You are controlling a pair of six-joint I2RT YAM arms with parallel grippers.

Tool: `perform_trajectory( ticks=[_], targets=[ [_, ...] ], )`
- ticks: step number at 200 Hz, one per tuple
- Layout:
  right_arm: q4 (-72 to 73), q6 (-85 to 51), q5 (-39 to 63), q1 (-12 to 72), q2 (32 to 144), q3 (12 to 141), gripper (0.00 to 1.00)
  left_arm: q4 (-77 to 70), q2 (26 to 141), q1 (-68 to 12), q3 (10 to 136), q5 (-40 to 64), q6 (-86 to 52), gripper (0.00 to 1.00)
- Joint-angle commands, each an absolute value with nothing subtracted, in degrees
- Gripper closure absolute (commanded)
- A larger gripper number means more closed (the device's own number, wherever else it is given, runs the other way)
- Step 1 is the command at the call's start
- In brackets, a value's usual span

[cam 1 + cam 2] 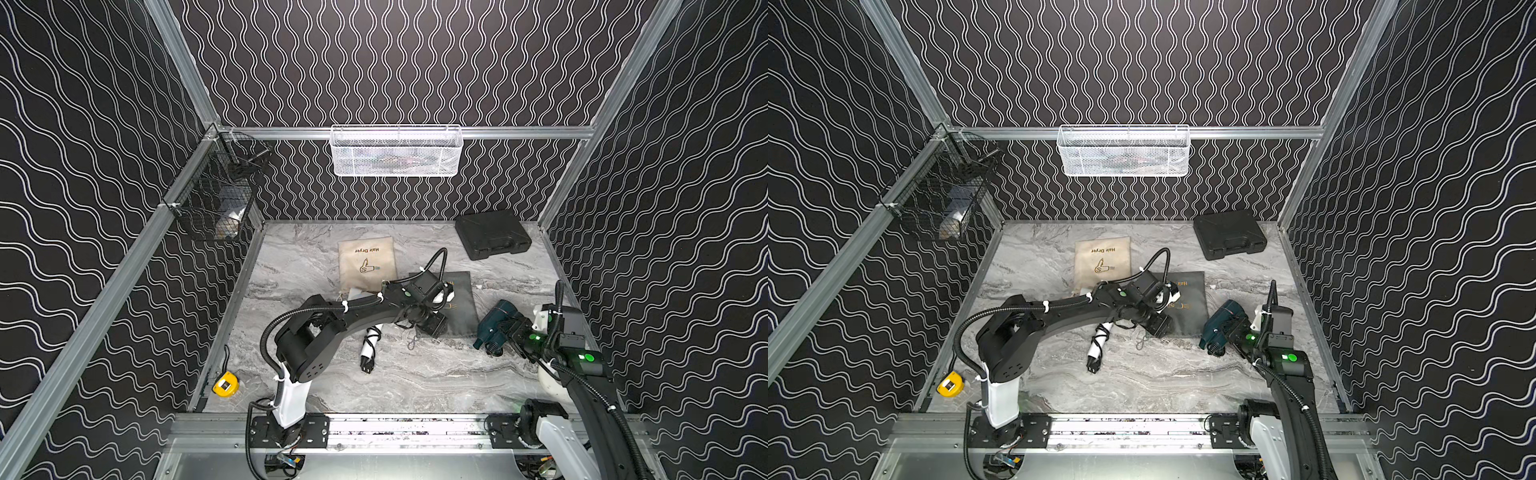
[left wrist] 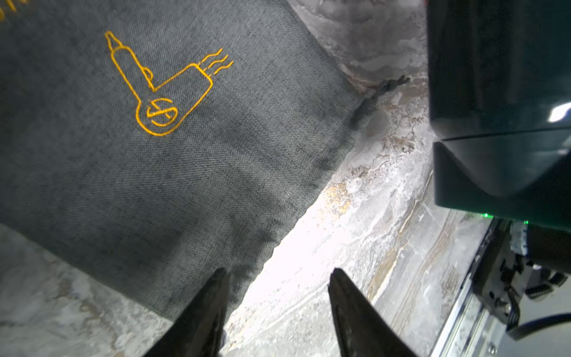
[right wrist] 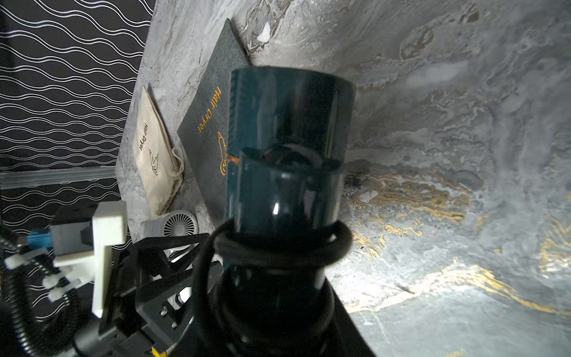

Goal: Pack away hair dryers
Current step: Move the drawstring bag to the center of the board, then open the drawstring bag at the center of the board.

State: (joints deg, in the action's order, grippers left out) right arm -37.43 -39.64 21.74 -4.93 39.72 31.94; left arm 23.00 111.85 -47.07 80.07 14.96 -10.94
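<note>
Reading "Hair Dryer" in yellow thread, the grey pouch [image 2: 185, 154] lies flat mid-counter [image 1: 436, 374], with a beige pouch [image 1: 365, 259] bearing the same words at its 11 o'clock. The left gripper [image 2: 278, 273] hangs released, jaws apart over the grey pouch's edge. The right gripper [image 1: 505, 330], at the pouch's 3 o'clock, grasps the teal hair dryer [image 3: 287, 139]; the white hair dryer [image 1: 372, 338] lies at 8 o'clock.

Grey marbled table [image 1: 436, 374], black walls with white wavy lines [image 1: 395, 62], dark teal plastic hair dryer [image 3: 287, 123], dark grey cloth pouch with orange drawing [image 2: 216, 170]
</note>
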Motion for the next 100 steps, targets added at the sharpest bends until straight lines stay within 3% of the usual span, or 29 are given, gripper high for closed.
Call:
perform_trajectory(
  ticks=[1,49,100],
  targets=[
    [-36.5,-39.9,22.4,-4.9,39.0,31.6,0.96,27.0,112.5,-47.1,80.5,15.8,-5.0,0.46],
    [-37.1,-39.3,24.0,-4.9,38.5,31.8,0.96,27.7,118.5,-47.1,82.3,15.1,-3.3,0.6],
    [-37.8,-40.0,23.8,-4.9,36.4,30.6,0.96,20.9,122.8,-47.1,80.9,25.8,-9.9,0.66]
  ],
)
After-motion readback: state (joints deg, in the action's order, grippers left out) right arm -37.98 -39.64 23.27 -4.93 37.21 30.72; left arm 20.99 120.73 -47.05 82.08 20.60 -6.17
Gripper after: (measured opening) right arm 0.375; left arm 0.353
